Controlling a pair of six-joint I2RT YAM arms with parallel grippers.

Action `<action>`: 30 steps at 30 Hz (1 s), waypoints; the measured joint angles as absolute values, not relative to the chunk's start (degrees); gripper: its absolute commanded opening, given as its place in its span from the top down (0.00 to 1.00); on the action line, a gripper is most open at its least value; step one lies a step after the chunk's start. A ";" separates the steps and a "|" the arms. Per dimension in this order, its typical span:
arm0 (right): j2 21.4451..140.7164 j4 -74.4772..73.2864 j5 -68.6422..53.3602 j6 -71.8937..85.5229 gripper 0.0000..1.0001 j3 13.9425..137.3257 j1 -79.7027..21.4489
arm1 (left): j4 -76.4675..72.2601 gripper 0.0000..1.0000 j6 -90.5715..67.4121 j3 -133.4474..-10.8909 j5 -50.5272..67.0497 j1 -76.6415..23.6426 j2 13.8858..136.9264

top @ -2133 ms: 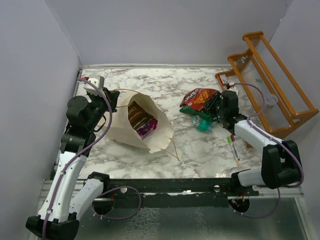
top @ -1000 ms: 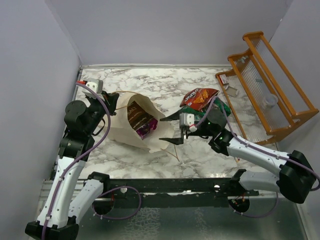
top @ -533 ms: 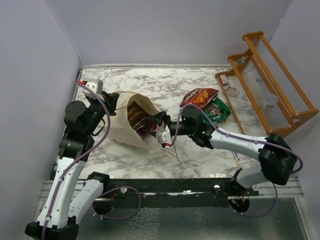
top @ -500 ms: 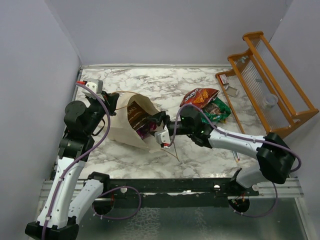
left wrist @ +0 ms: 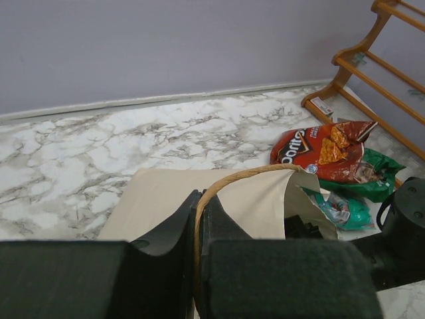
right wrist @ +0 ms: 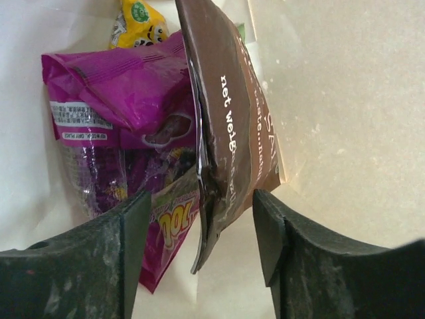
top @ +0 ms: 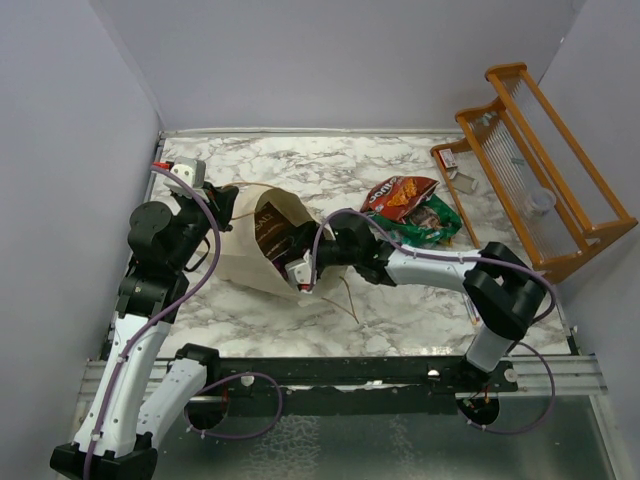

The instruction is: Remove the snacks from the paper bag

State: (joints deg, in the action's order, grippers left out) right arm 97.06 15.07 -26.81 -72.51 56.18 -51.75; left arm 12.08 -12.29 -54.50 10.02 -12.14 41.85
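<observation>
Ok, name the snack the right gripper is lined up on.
The dark-brown packet: its edge stands midway between the fingers of the open right gripper. The purple packets lie toward one finger, the yellow one deeper.

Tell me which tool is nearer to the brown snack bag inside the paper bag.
Right. The right tool is inside the paper bag, open astride the edge of the brown snack bag. The left tool is shut on the cord handle, outside the bag.

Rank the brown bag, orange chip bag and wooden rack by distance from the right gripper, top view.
1. Brown bag, inside the paper bag, at the right gripper.
2. Orange chip bag, mid-table, farther right.
3. Wooden rack, far right.
</observation>
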 measured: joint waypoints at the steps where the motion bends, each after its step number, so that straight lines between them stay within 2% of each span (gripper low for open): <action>1: 97.84 15.49 -26.11 -72.77 0.44 56.42 -51.96 | 12.08 1.00 -12.32 -54.50 10.00 -12.14 41.85; 3: 99.11 17.47 -24.67 -72.84 0.47 56.45 -52.45 | 12.08 1.00 -12.32 -54.52 10.02 -12.14 41.85; 7: 101.25 23.49 -21.43 -72.90 0.61 56.45 -53.58 | 12.10 1.00 -12.32 -54.52 10.00 -12.14 41.85; 15: 101.21 33.36 -18.31 -68.75 0.97 54.72 -54.43 | 12.12 1.00 -12.49 -54.52 9.98 -12.14 41.85; 30: 90.89 36.38 -18.35 -50.43 0.99 50.96 -54.43 | 12.73 1.00 -12.53 -54.52 9.96 -12.14 41.54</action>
State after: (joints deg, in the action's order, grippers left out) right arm 90.89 36.38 -18.35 -50.43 50.96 -54.43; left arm 12.73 -12.53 -54.52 9.96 -12.14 41.54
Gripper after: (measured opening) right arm 0.022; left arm 0.030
